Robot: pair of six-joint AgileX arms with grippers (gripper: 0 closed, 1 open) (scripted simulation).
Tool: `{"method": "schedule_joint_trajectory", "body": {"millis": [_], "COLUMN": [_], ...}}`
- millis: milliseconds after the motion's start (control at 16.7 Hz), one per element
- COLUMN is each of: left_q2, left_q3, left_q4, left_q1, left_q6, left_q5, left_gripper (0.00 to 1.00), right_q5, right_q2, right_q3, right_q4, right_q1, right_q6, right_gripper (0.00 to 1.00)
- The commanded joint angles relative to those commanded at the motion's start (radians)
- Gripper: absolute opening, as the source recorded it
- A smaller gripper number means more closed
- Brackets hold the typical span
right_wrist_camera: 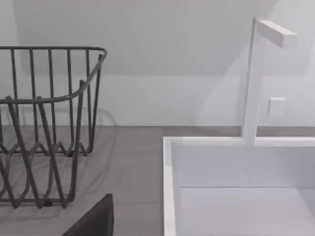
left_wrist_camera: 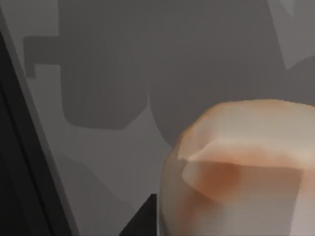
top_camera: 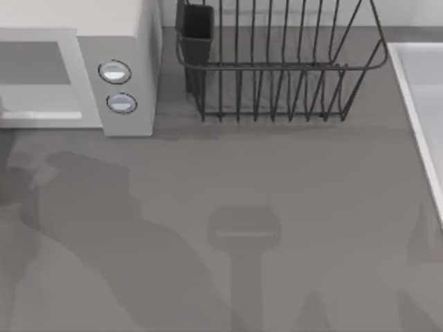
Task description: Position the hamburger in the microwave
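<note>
Hamburger (left_wrist_camera: 241, 167) sits close under the left wrist camera, apparently carried; whether fingers clamp it, I cannot tell. Next: reach into the microwave (top_camera: 104, 41) cavity and release

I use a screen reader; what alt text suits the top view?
An off-white microwave with two round buttons stands at the grey table's far left, beside a black wire dish rack. A white sink edge runs along the right.

Microwave (top_camera: 128, 31) – matt; dish rack (top_camera: 277, 69) – black wire.
</note>
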Motion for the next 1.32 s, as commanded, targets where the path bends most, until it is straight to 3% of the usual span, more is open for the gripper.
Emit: {"method": "schedule_joint_trajectory", "body": {"millis": [840,1080,1320], "left_q2": [0.245,0.292,0.301], "left_q3": [-0.236,-0.271,-0.276], "left_q4": [1.287,1.483,1.517], "left_q1": [-0.063,-0.070,-0.072], "left_q6": [-0.435,-0.491,-0.502], "left_q5": [0.117,0.125,0.128], "left_gripper": [0.00,0.00,0.00], "right_q5": [0.000,0.000,0.000], "right_q2": [0.000,0.000,0.000], "right_q3": [0.000,0.000,0.000], "right_q4": [0.000,0.000,0.000], "right_q1": [0.000,0.000,0.000], "right_q6": [0.000,0.000,0.000], "right_gripper": [1.00,1.00,1.00]}}
